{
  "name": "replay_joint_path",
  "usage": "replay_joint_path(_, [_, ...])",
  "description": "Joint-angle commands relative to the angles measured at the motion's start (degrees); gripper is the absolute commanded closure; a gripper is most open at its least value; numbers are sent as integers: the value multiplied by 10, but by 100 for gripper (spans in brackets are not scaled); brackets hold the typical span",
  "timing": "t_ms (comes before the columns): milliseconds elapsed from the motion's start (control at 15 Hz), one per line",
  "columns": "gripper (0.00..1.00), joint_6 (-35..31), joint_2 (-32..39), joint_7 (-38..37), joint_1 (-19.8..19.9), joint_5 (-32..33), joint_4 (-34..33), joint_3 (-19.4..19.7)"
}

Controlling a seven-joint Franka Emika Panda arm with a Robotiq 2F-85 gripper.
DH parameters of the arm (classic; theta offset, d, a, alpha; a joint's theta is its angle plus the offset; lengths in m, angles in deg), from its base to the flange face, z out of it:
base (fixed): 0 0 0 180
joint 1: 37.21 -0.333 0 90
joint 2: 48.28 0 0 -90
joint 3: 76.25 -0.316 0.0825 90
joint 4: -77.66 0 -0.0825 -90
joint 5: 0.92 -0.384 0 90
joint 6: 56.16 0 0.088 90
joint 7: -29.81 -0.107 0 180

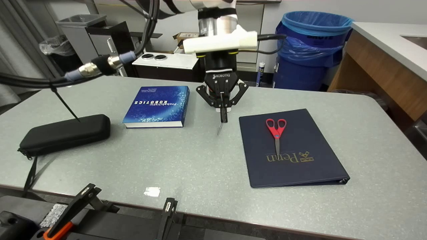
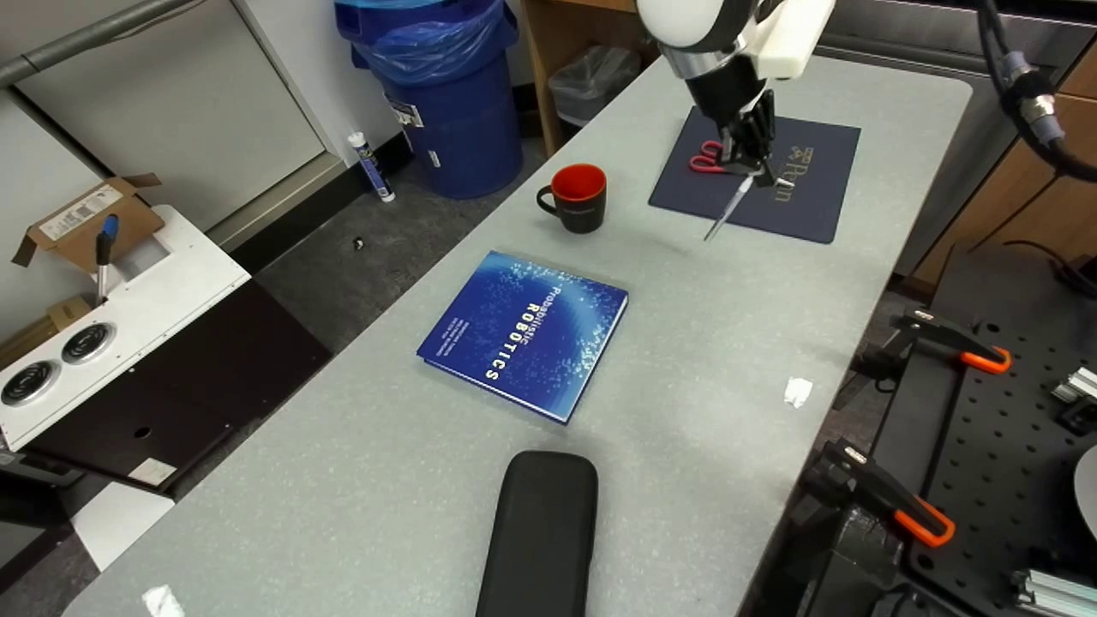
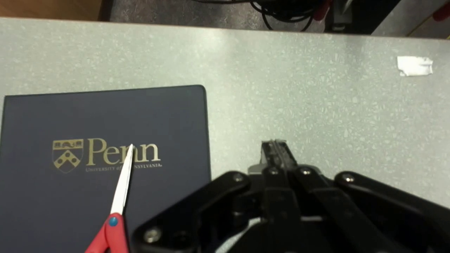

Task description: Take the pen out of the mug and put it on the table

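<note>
The pen, a thin pale grey-white stick (image 1: pixel 220 128), is pinched in my gripper (image 1: pixel 224 116). It hangs tilted below the fingertips, above the table (image 1: pixel 193 160). In an exterior view the pen (image 2: pixel 728 208) slants down from the closed fingers (image 2: pixel 756 176). In the wrist view the fingers (image 3: pixel 278 149) are together, and the pen is not clearly visible. The mug, black outside and red inside (image 2: pixel 578 201), stands upright with its handle toward the far edge. It is apart from the pen. In the view facing the arm it is almost fully hidden behind the gripper.
A navy folder (image 1: pixel 293 170) with red-handled scissors (image 1: pixel 276 131) on it lies beside the gripper. A blue book (image 1: pixel 156 105) lies on the other side, with a black case (image 1: pixel 66 131) beyond it. A white scrap (image 1: pixel 152 191) lies near the table's front edge.
</note>
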Motion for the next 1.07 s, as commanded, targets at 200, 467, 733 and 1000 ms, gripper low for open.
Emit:
replay_joint_path(200, [100, -98, 85, -90, -23, -18, -51, -20])
replay_joint_path(467, [59, -114, 79, -103, -36, -14, -44, -19])
replay_joint_path(733, [28, -104, 69, -102, -37, -17, -45, -18])
replay_joint_path(1000, [1, -95, 72, -105, -35, -23, -57, -19])
